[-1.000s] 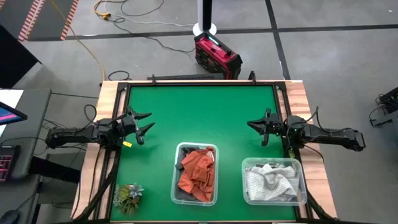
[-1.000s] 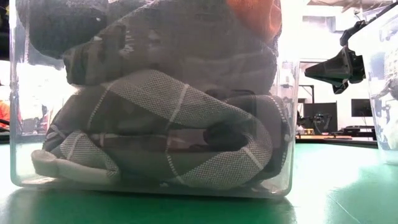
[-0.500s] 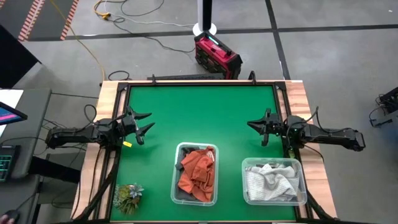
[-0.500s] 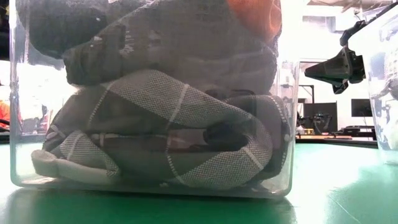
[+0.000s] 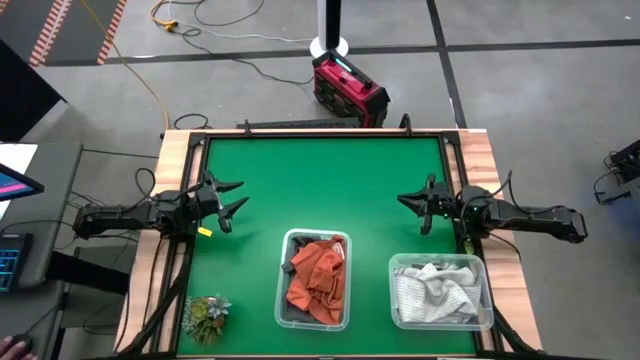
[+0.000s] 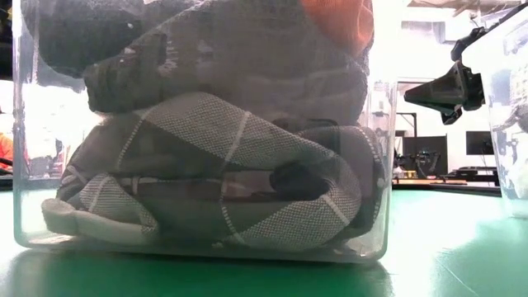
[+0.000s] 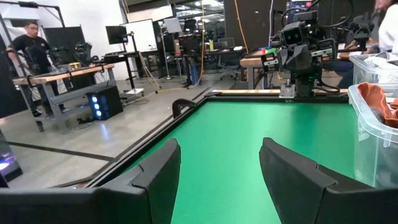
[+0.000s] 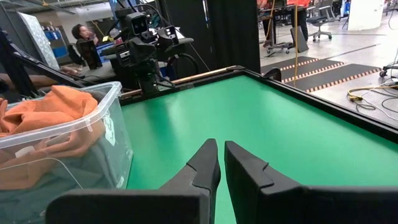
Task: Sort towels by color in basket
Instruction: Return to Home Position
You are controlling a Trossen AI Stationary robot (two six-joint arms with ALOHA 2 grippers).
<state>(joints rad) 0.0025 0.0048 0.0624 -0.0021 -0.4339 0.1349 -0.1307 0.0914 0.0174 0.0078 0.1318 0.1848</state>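
Note:
Two clear plastic bins stand on the green table near its front edge. The middle bin [image 5: 316,278] holds rust-orange towels [image 5: 318,280] on top of dark grey ones [image 6: 214,165]. The right bin [image 5: 440,290] holds light grey and white towels [image 5: 436,288]. My left gripper [image 5: 232,200] hovers open and empty at the table's left side; it also shows in the left wrist view [image 7: 221,149]. My right gripper [image 5: 412,205] hovers shut and empty at the right side; it also shows in the right wrist view [image 8: 221,144].
A small green plant tuft [image 5: 206,316] lies on the green table top at the near left corner. A red case [image 5: 348,88] stands on the floor beyond the far edge. The green table top [image 5: 330,190] between the arms is bare. People show in the room behind.

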